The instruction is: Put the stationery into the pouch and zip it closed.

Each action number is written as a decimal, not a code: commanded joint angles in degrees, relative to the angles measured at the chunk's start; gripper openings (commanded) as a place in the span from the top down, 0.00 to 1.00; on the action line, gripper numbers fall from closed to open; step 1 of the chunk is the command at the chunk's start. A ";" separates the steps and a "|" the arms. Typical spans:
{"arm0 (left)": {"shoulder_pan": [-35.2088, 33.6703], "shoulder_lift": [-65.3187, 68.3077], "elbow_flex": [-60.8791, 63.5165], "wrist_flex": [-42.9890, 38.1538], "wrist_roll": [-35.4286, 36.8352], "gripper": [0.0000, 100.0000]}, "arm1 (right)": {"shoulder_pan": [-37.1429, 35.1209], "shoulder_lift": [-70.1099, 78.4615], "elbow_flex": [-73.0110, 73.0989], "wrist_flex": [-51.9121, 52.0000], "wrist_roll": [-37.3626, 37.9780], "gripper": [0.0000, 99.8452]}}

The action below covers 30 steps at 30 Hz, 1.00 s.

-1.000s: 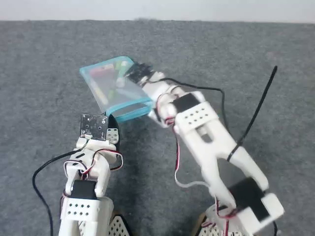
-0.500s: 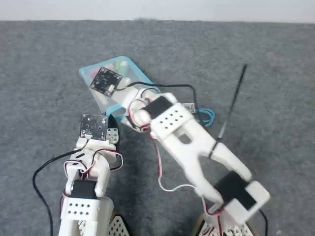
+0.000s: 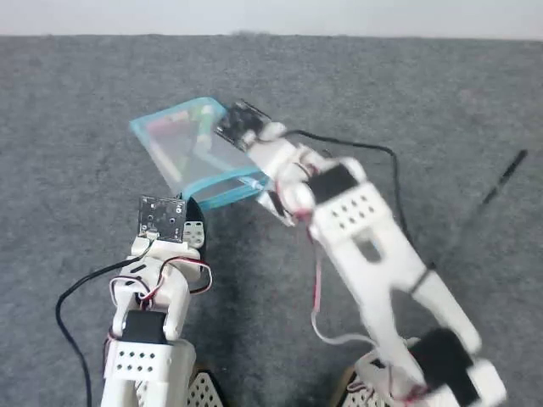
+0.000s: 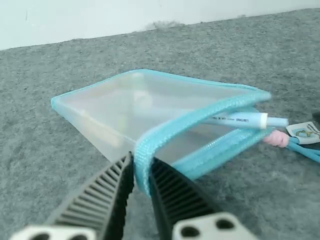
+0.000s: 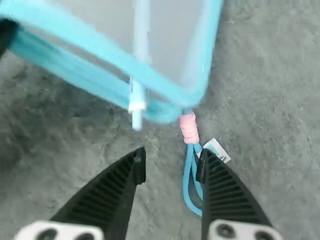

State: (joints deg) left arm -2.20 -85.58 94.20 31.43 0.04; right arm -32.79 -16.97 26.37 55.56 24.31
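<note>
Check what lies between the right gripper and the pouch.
In the right wrist view, the pink bead and blue pull cord run from the pouch toward the open right gripper; a pen tip pokes out beside them.

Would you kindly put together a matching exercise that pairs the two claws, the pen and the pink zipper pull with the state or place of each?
Things:
1. left claw
2. right claw
3. pen
4. pink zipper pull

States or places:
A. open, near the blue cord
B. pokes out of the open mouth of the pouch
C. shut on the zipper edge of the pouch
D. lies on the grey mat at a corner of the pouch

Pairs: 1-C, 2-A, 3-B, 4-D.
</note>
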 commanded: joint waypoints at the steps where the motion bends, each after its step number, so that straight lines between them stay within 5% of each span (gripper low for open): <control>1: 0.26 -1.14 -2.95 -0.26 0.62 0.99 | 0.92 -5.93 13.98 -13.23 2.37 0.82; 11: 0.44 -1.14 -2.59 -0.26 0.62 0.99 | 4.70 5.85 10.81 -19.82 2.02 0.82; 21: 0.35 -1.14 -2.59 -0.26 0.62 0.99 | 4.79 23.34 7.38 -47.25 2.37 0.88; 23: 0.26 -1.14 -2.77 -0.26 0.62 0.99 | 5.67 24.75 3.60 -45.41 2.20 1.00; 30: -0.35 -1.14 -4.18 -0.53 0.62 0.99 | 11.56 7.69 -7.12 -18.24 -6.86 0.99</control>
State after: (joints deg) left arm -2.20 -85.58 94.20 31.43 0.13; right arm -23.38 3.96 24.26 26.81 19.65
